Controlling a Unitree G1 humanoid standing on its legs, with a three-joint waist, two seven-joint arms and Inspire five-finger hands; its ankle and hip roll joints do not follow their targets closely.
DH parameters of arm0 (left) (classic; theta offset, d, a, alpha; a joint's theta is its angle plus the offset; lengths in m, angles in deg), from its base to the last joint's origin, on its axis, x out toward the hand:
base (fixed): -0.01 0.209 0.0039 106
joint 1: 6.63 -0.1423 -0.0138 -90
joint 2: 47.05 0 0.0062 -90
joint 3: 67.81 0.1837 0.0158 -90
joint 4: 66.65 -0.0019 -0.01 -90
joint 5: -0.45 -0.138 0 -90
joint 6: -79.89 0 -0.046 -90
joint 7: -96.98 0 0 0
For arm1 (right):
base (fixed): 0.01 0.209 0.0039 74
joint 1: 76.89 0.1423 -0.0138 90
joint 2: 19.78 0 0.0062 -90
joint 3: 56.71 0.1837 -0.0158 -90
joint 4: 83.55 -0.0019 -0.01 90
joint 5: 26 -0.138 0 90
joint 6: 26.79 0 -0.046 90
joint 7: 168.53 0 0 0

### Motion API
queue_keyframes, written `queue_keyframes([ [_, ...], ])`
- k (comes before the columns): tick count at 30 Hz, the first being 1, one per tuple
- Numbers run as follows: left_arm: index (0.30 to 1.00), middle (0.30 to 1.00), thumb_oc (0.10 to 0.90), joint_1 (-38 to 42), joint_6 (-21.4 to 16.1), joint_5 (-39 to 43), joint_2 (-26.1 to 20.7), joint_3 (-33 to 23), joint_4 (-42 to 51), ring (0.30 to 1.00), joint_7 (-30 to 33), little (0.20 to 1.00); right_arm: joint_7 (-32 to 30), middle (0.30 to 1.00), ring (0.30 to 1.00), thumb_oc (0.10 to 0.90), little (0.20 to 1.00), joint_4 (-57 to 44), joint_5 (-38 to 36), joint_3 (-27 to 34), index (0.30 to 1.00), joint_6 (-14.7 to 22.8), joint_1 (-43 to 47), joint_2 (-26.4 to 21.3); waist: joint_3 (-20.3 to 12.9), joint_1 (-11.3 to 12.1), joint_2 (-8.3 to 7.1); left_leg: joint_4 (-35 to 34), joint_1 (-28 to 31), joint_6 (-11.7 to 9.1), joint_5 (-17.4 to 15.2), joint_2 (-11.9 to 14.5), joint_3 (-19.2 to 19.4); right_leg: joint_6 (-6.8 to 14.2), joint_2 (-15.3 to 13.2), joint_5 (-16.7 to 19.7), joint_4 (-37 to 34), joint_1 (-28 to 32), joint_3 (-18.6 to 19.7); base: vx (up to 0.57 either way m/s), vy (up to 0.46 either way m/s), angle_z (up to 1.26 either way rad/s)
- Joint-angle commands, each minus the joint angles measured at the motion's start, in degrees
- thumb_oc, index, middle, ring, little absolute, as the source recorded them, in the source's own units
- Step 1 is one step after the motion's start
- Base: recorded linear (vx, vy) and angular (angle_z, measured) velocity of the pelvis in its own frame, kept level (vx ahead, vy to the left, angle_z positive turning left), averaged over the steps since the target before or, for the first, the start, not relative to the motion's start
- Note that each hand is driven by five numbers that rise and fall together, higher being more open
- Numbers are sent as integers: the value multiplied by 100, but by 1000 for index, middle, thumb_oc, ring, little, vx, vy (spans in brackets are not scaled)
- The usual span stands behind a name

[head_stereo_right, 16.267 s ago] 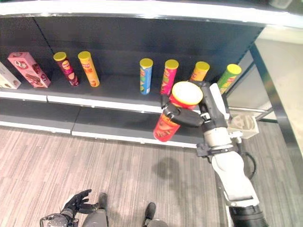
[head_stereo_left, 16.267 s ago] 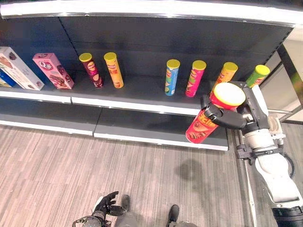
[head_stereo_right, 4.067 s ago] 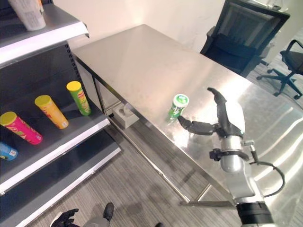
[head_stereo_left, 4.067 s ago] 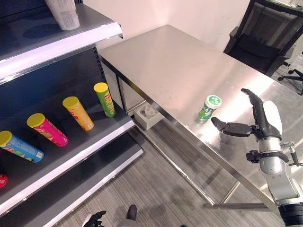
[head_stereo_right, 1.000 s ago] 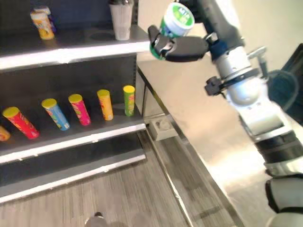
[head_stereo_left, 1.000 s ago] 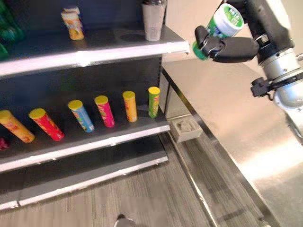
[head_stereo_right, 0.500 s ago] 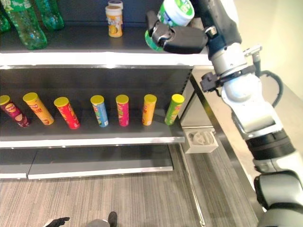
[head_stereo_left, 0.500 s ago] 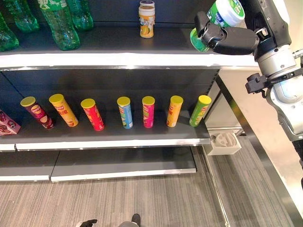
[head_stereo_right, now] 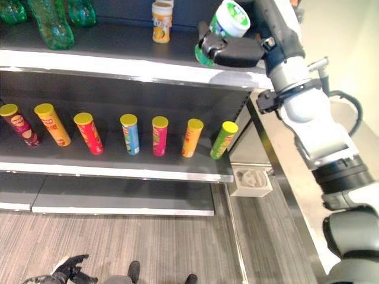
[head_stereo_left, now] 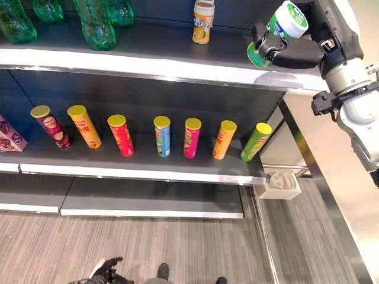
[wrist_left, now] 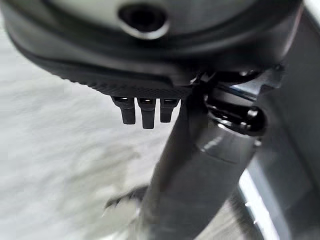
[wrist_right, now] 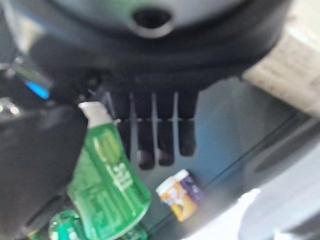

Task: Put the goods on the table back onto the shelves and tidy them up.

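Note:
My right hand point(head_stereo_left: 296, 53) is shut on a green tub with a white lid point(head_stereo_left: 279, 29), held tilted just above the right end of the top shelf point(head_stereo_left: 177, 68). In the right wrist view a green bottle stands beyond the fingers point(wrist_right: 159, 142). Farther back on that shelf stands a small orange-and-white bottle point(head_stereo_left: 203, 16), with green bottles point(head_stereo_left: 98, 26) at the left. My left hand point(head_stereo_right: 66, 269) hangs low near the floor, fingers relaxed.
The middle shelf point(head_stereo_left: 148, 168) carries a row of several tilted chip cans point(head_stereo_left: 161, 135) and a pink box point(head_stereo_left: 9, 133) at the far left. A steel table point(head_stereo_left: 349, 189) runs along the right. A small white box point(head_stereo_left: 283, 183) sits beside the shelving.
The camera has swung round to face the shelves. My right hand keeps the green tub and has risen over the top shelf's right end.

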Motion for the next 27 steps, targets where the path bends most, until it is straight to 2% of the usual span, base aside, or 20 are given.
queue_keyframes([
  [1, 900, 900, 800, 42, -111, 37, -274, 195, -146, 900, 106, 900, -140, 300, 300, 400, 300, 248, -410, -78, 300, 387, 1266, -185, -642, 264, -71, 17, -7, -195, -425, 94, 50, 457, -352, -128, 221, 56, -195, 85, -80, 5],
  [10, 900, 900, 800, 49, -91, 35, -214, 277, -230, 900, 147, 900, -77, 300, 300, 400, 300, 616, -490, -343, 300, 384, 1520, -85, -647, 343, -179, 17, -37, -256, -394, 176, -71, 428, -321, -195, 229, 174, -471, 34, -38, 19],
  [13, 900, 900, 800, 57, -97, 25, -223, 313, -275, 900, 151, 900, -47, 300, 300, 400, 300, 797, -504, -426, 300, 375, 1586, -49, -609, 437, -246, 17, -69, -291, -392, 215, -124, 431, -310, -215, 249, 207, -611, 27, -31, 18],
  [22, 900, 900, 800, 61, -104, 24, -300, 311, -348, 900, 185, 900, -16, 300, 300, 400, 300, 1401, -575, -602, 300, 301, 1776, 56, -531, 589, -395, 17, -156, -261, -382, 190, -227, 447, -348, -169, 264, 190, -762, 7, -11, 13],
  [27, 900, 900, 800, 107, -130, 82, -400, 359, -258, 900, 187, 900, 81, 300, 300, 400, 300, 1861, -584, -913, 300, 194, 2002, 104, -438, 677, -518, 17, -250, -248, -371, 169, -282, 462, -375, -130, 276, 135, -831, -1, -2, 1],
])
